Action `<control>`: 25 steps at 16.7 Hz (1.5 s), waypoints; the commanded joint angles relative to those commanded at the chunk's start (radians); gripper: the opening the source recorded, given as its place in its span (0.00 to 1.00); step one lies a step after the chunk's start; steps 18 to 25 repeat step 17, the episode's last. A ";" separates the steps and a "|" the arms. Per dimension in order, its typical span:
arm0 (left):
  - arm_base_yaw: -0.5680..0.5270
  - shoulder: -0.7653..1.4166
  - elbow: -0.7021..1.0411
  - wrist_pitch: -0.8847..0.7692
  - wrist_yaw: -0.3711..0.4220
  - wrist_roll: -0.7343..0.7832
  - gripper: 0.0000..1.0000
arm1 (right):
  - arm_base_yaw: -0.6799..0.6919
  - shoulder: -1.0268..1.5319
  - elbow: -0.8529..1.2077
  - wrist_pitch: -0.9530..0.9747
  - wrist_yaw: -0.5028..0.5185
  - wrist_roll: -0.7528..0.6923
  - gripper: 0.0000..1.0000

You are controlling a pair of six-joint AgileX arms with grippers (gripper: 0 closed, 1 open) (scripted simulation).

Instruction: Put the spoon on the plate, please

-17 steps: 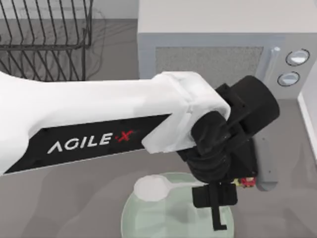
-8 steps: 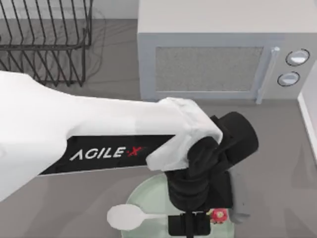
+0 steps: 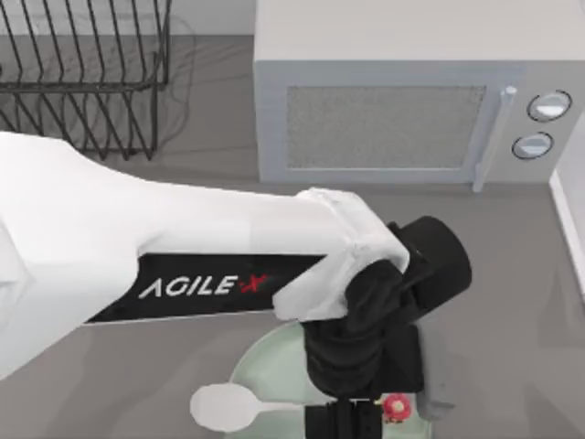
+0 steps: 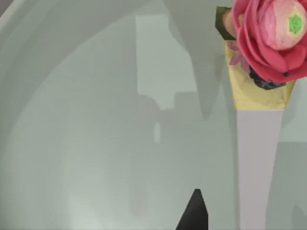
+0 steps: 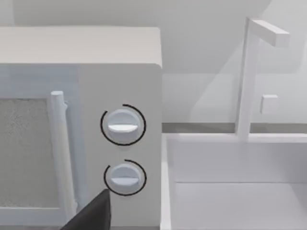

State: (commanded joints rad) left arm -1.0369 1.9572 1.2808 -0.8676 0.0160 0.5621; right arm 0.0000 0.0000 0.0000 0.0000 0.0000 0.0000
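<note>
Lighting was even and soft | a faint shadow fell on the grey table beside the left arm | the glassy pale green plate carried dim reflections | edges looked slightly soft.

The big left arm stretches from the left over the middle of the table and blocks the way down to the plate. Far back, the microwave fills the right side and the wire rack fills the far left. A strip of bare table lies between the microwave and the arm. There is open table on the near right.
</note>
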 joint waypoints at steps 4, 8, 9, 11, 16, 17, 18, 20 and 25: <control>0.000 0.000 0.000 0.000 0.000 0.000 0.45 | 0.000 0.000 0.000 0.000 0.000 0.000 1.00; 0.000 0.000 0.000 0.000 0.000 0.000 0.75 | 0.000 0.000 0.000 0.000 0.000 0.000 1.00; 0.000 0.000 0.000 0.000 0.000 0.000 0.83 | 0.000 0.000 0.000 0.000 0.000 0.000 1.00; 0.000 0.000 0.000 0.000 0.000 0.000 0.98 | 0.000 0.000 0.000 0.000 0.000 0.000 1.00; 0.000 0.000 0.000 0.000 0.000 0.000 1.00 | 0.000 0.000 0.000 0.000 0.000 0.000 1.00; 0.000 0.000 0.000 0.000 0.000 0.000 1.00 | 0.000 0.000 0.000 0.000 0.000 0.000 1.00; 0.000 0.000 0.000 0.000 0.000 0.000 1.00 | 0.000 0.000 0.000 0.000 0.000 0.000 1.00; 0.000 0.000 0.000 0.000 0.000 0.000 1.00 | 0.000 0.000 0.000 0.000 0.000 0.000 1.00; 0.000 0.000 0.000 0.000 0.000 0.000 1.00 | 0.000 0.000 0.000 0.000 0.000 0.000 1.00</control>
